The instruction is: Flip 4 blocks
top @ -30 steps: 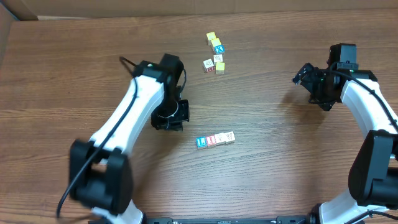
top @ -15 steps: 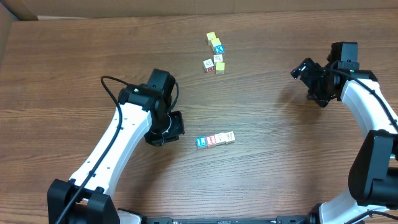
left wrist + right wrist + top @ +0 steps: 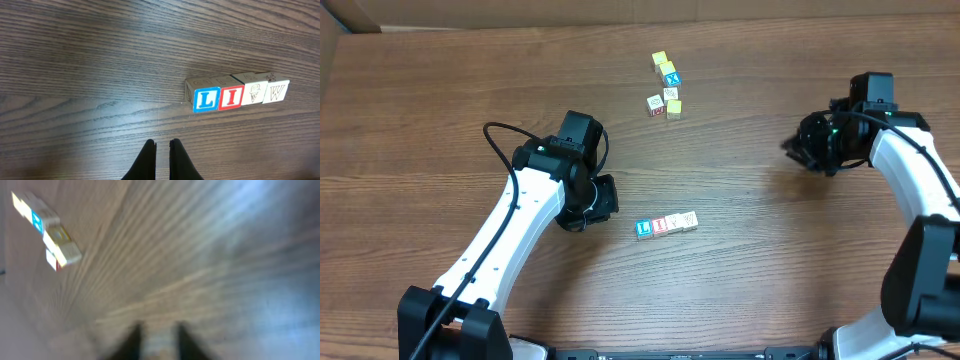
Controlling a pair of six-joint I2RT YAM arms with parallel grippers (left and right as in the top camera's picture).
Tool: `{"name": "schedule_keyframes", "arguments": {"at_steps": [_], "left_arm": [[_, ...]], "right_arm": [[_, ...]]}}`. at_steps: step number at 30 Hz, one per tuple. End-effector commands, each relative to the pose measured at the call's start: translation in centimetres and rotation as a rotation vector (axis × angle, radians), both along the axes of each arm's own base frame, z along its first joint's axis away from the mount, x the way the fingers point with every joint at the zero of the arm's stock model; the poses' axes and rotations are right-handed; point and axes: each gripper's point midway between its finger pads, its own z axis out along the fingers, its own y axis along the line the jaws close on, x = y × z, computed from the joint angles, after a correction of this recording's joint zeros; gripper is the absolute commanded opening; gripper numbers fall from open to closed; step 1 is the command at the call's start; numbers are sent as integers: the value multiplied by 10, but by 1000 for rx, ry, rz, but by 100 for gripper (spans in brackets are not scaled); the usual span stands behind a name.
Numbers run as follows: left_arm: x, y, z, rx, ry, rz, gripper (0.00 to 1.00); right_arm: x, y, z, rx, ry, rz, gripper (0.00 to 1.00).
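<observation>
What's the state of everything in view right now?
blocks: four in a touching row on the table, not held
left end effector: shut, empty, short of the row
right end effector: shut, empty; view blurred
other cubes: loose cluster, neither arm touching them

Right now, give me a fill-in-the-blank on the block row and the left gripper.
The row of blocks ahead of the left gripper holds ___ blocks. The blue block shows the letter ___. The red block touching it shows the letter ___. The left gripper is ___ and holds nothing.
Missing words: four; L; I; shut.
</observation>
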Motion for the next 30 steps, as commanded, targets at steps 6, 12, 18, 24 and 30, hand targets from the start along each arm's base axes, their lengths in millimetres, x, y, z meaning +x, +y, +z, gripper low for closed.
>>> {"name": "schedule_keyframes", "arguments": {"at_steps": [6, 12, 18, 24, 30], "left_arm": [[6, 1, 0, 15, -28, 17, 4], [8, 1, 0, 12, -34, 30, 4], [-4, -3, -12, 25, -4, 10, 4], [-10, -10, -30, 21, -3, 16, 4], [-6, -14, -43, 2, -29, 60, 4]], "right_arm": [[-24, 9, 90, -237, -119, 80, 4], [-66, 62, 66, -293, -5, 270, 4], [-93, 107, 33, -304, 27, 367, 4], [-96, 128, 0, -271, 7, 323, 4], [-96, 125, -21, -291, 29, 251, 4]]}}
